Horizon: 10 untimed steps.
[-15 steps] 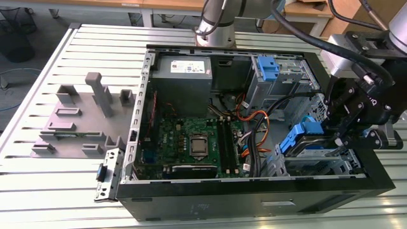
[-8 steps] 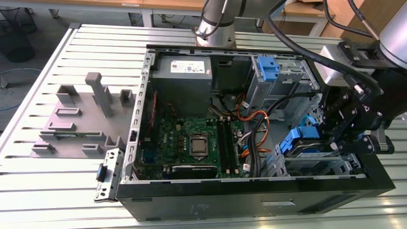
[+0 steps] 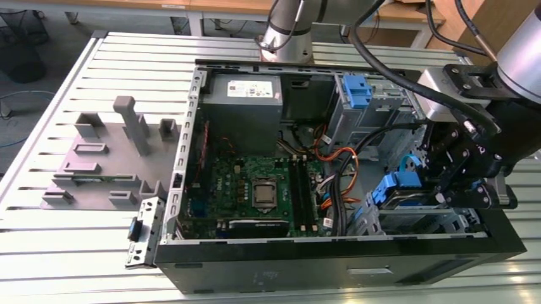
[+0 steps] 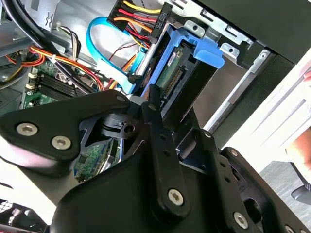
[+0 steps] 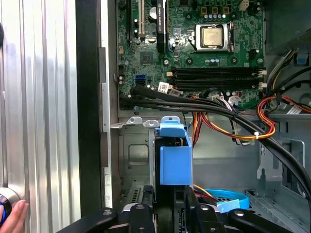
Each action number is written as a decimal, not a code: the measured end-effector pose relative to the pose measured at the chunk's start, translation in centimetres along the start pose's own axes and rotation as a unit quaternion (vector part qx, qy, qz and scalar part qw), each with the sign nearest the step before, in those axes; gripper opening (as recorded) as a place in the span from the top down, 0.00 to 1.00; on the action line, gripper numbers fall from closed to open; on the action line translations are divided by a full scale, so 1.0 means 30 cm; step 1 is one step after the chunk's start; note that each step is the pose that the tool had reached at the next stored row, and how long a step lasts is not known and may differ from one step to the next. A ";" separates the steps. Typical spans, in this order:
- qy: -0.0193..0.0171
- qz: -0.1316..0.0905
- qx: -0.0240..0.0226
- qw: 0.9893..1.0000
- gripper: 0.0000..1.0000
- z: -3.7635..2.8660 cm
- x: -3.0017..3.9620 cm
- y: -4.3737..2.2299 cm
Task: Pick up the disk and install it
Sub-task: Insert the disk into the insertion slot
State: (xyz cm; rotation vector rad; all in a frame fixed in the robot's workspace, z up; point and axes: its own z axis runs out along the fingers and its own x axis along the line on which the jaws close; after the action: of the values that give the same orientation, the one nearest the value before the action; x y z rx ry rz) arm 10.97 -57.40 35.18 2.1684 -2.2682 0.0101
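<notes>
The disk [image 3: 391,190], a drive in a bright blue carrier, stands on edge in the drive bay at the case's front corner, on the exterior view's right. In the first wrist view the disk's blue carrier [image 5: 175,158] rises between two black fingers [image 5: 141,213], with my gripper [image 5: 170,209] closed around it. The second wrist view shows the disk [image 4: 171,68] edge-on with its connector exposed and a blue tab on top, partly inside the metal bay [image 4: 243,63]. My gripper [image 3: 435,190] hangs over that corner of the case.
The open computer case [image 3: 338,253] lies on a slatted metal table [image 3: 50,253]. Inside it are a motherboard [image 3: 262,190], a grey power supply [image 3: 245,95], an upright blue latch [image 3: 359,88] and cable bundles [image 5: 233,116] beside the bay. A grey fixture [image 3: 110,158] sits at the left. A hand [image 5: 12,217] is near the table edge.
</notes>
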 end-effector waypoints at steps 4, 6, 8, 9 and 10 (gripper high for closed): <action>0.000 0.000 0.000 1.000 0.65 0.001 0.000 0.000; 0.000 0.000 0.000 1.000 0.65 0.002 0.000 0.000; 0.000 0.000 0.000 1.000 0.59 0.001 0.000 0.000; 0.000 0.000 0.000 1.000 0.52 0.001 0.000 0.000; 0.000 0.000 0.000 1.000 0.52 0.001 0.000 0.000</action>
State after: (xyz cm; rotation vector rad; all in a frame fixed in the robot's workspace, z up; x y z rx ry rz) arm 10.97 -57.40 35.15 2.1684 -2.2683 0.0098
